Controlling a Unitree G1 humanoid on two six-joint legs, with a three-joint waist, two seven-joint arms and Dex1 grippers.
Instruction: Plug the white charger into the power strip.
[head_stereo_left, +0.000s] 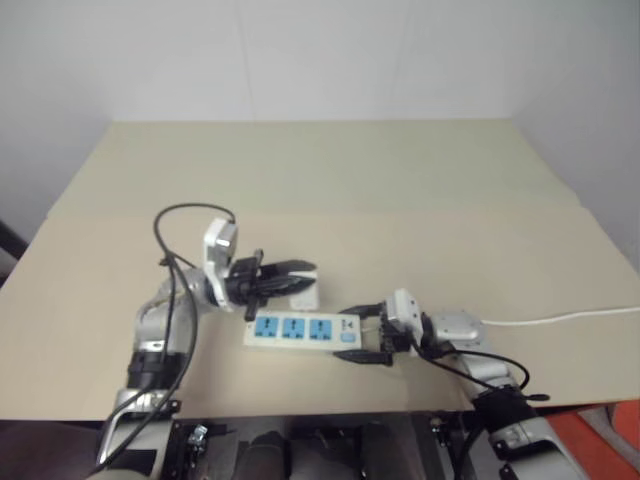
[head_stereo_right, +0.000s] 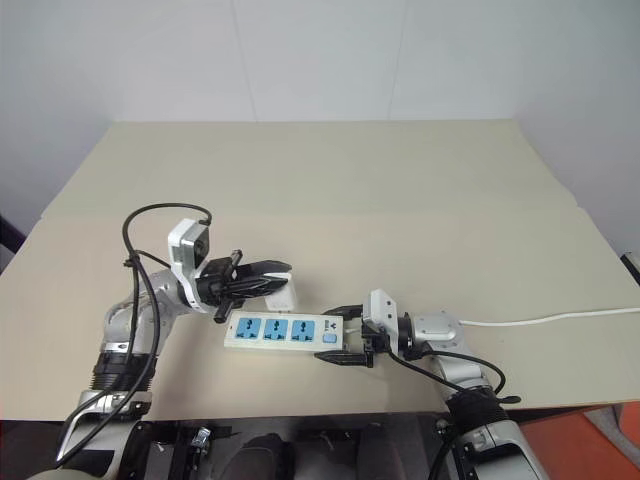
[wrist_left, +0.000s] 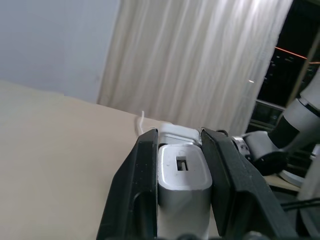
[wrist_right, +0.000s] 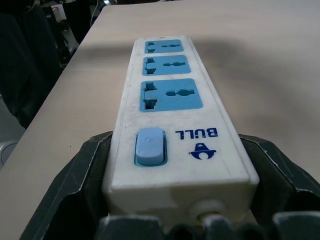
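Observation:
The white charger sits clamped between the two black fingers of my left gripper, which is shut on it. It hangs just behind and above the middle of the power strip. The strip lies flat on the table with its three blue sockets facing up. My right gripper is shut across the strip's switch end, one finger pressed against each long side. The small blue switch lies between those fingers.
The strip's thin white cord runs off to the right across the tan table. The table's front edge is close below the strip. A fold line crosses the tabletop behind both grippers.

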